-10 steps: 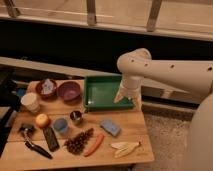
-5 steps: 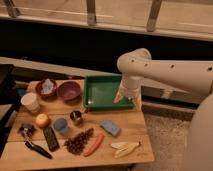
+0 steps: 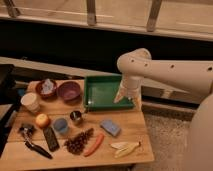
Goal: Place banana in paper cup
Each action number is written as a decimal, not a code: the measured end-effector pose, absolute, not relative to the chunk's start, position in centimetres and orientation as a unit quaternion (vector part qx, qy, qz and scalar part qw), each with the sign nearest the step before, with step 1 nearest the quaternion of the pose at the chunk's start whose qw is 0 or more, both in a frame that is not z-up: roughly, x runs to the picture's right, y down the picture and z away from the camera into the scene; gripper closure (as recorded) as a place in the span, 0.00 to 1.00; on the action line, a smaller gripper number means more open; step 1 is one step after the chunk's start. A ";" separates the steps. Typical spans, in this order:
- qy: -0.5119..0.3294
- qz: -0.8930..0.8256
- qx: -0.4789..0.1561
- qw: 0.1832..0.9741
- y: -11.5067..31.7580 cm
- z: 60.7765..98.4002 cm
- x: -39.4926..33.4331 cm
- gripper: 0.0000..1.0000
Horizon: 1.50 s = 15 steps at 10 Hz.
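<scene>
Wood table (image 3: 134,126): banana (image 3: 125,148) nr front-right edge, paper cup (image 3: 31,102) far left, hand (image 3: 127,101) over green tray (image 3: 102,92), open, empty.

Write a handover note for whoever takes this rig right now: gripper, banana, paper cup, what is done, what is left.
Gripper: hovers at the right edge of the green tray, well apart from the banana.
Banana: lies on the table near its front right corner as pictured, beside the carrot, not grasped.
Paper cup: upright at the table's left side, across from the banana.
Done: nothing yet.
Left: reach the banana, grasp it, carry it across, put it in the cup.
</scene>
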<state>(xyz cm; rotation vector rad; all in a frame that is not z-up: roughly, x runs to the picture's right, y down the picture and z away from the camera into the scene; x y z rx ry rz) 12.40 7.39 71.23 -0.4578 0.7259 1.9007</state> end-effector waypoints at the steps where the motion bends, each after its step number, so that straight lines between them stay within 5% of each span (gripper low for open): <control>1: 0.301 0.787 -0.175 0.509 7.3 70.7 12.4 0.25; 6: 0.307 0.800 -0.156 0.491 7.7 66.2 13.6 0.25; 10: 0.345 0.823 -0.172 0.416 13.2 68.3 17.9 0.25; 15: 0.347 0.824 -0.174 0.412 13.4 68.5 17.8 0.25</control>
